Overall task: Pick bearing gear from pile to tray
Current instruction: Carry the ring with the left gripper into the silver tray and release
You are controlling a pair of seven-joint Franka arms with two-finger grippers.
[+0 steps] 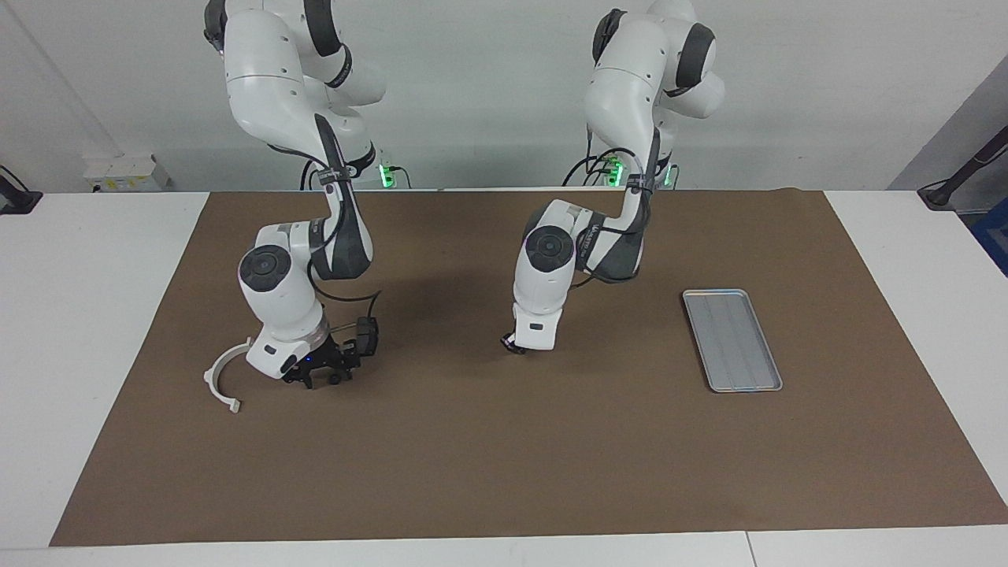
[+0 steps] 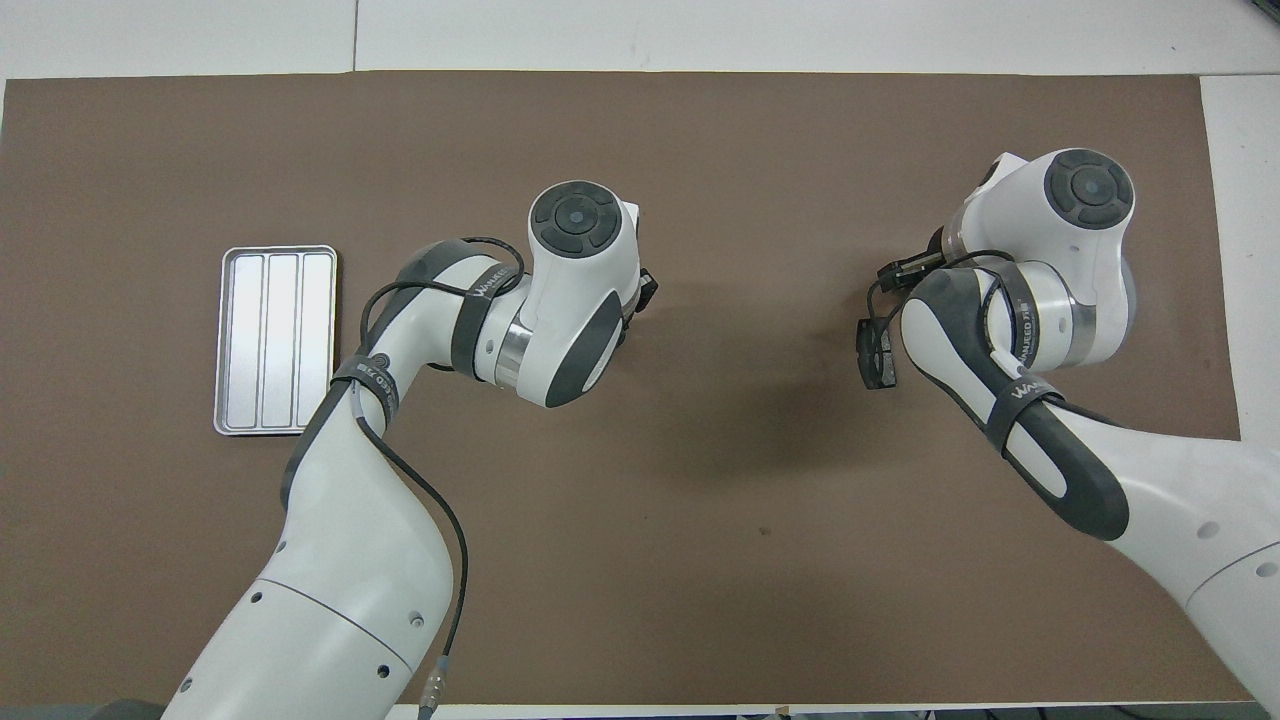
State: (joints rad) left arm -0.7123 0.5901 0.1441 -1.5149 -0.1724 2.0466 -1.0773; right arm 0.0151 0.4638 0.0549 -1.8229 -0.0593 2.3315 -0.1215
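1. Counting: two white arms with dark grey joint covers, one tray (image 1: pixel 731 340), one white arc (image 1: pixel 209 382) and one brown mat (image 1: pixel 504 457) covering a white desk (image 1: pixel 94 315).
2. The only writing is white lettering on the dark strap of each arm, and I cannot read it for sure.
3. The tray is lying flat on the mat toward the left arm's end. It is silver-grey metal, rectangular with rounded corners and a raised rim, and lengthwise ribs are splitting it into three strips. It is sitting well apart from both tools.
4. The arc is lying on the mat toward the right arm's end. It is a thin, smooth plastic half-ring.
5. The right tool (image 1: pixel 319 372) is hanging low just beside the arc. It is wide open and closing, but I cannot tell whether it is touching anything.
6. The left tool (image 1: pixel 513 343) is hanging low over bare mat mid-desk, mostly hidden by its own wrist. I cannot tell its state.
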